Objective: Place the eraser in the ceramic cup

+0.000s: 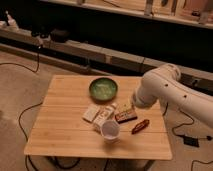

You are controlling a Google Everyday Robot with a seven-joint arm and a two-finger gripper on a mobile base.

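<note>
Wooden table (pixel 60 132): tool (pixel 125 106) over the eraser (pixel 126 116), near the ceramic cup (pixel 110 131); its grip cannot be told.

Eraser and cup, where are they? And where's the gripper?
Eraser (pixel 126 116): camera view, middle of its dark top.
Cup (pixel 110 131): camera view, its pale inside.
Gripper (pixel 128 106): camera view, the arm's tip, just behind the eraser, toward the table's right side.

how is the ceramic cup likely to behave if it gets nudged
The ceramic cup looks small and upright, so a knock may tip it. Being round, it would likely roll once tipped. The gripper sits over the eraser, near the cup, so bumping seems possible.
</note>
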